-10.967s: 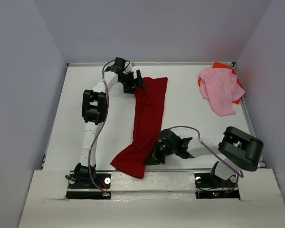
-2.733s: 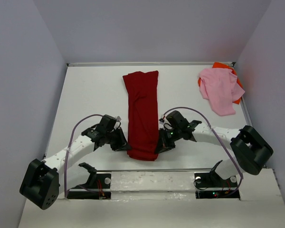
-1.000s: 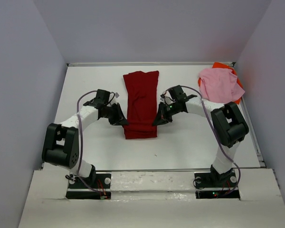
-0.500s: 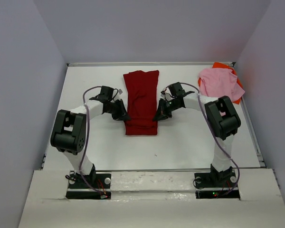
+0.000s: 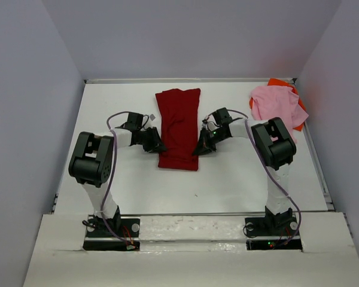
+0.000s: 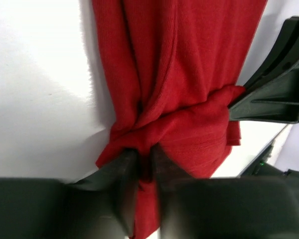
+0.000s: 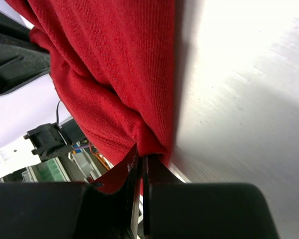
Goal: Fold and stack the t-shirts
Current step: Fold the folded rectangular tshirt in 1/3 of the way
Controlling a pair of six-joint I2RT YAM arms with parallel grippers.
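Started opening left tool (image 5: 156, 145) on red shirt (image 5: 178, 122) at its 9 o'clock edge, right tool (image 5: 201, 148) clamped at 3 o'clock. Saw pink shirt (image 5: 276, 109) heaped on orange shirt (image 5: 277, 82), tabletop (image 5: 116, 107) 1 o'clock.

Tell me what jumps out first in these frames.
The dark red t-shirt stands out, a long folded strip in the middle of the white table. The right gripper pinches one side edge of it and the left gripper is opening at the other, towards its near end. In the far right corner, a pink t-shirt lies crumpled on top of an orange t-shirt.
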